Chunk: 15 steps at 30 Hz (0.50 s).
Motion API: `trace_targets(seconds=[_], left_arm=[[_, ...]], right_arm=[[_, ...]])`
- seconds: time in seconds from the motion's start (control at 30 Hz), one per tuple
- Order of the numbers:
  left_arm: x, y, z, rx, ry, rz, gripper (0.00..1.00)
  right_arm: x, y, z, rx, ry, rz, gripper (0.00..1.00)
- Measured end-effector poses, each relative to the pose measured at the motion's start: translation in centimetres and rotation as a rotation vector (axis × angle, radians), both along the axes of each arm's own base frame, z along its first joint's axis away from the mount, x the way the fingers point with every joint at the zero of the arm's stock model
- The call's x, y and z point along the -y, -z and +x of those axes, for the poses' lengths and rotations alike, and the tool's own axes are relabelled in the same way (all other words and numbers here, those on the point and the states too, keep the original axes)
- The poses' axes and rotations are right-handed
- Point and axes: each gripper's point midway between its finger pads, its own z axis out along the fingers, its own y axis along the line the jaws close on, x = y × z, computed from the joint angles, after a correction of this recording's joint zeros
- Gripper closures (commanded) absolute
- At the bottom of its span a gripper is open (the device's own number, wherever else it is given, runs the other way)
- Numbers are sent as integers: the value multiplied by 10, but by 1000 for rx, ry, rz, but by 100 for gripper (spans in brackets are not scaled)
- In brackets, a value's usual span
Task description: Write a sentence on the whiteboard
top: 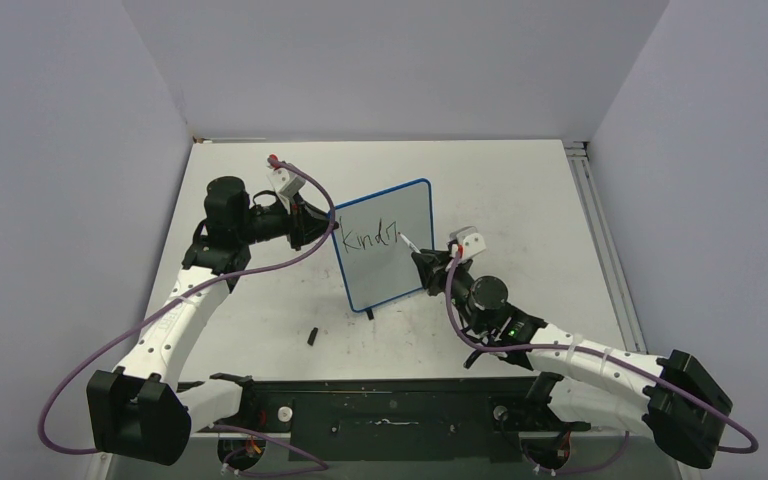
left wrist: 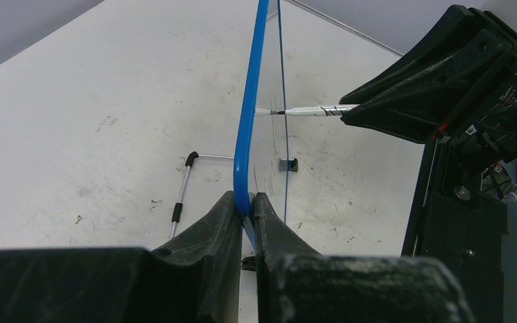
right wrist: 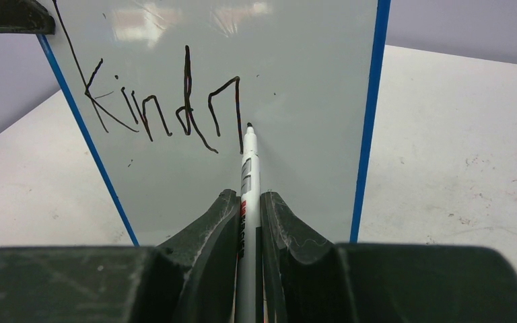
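Note:
The whiteboard with its blue frame stands upright mid-table. My left gripper is shut on its left edge; in the left wrist view the fingers pinch the blue frame. Black lettering of the sentence reads "Kind" followed by an "n"-like stroke. My right gripper is shut on a white marker, whose black tip touches the board just right of the last stroke. Seen from the left wrist, the marker meets the board face.
A small black cap lies on the table in front of the board. The board's black foot and a thin wire stand rest on the table. Grey walls enclose the table, with a metal rail along the right.

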Motion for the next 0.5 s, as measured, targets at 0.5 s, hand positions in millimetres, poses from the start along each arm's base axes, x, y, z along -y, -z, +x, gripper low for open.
trace_targets(seconds=[0.5], left_arm=[[0, 0, 0, 0, 0, 0, 100]], right_arm=[[15, -8, 9, 16, 63, 18, 95]])
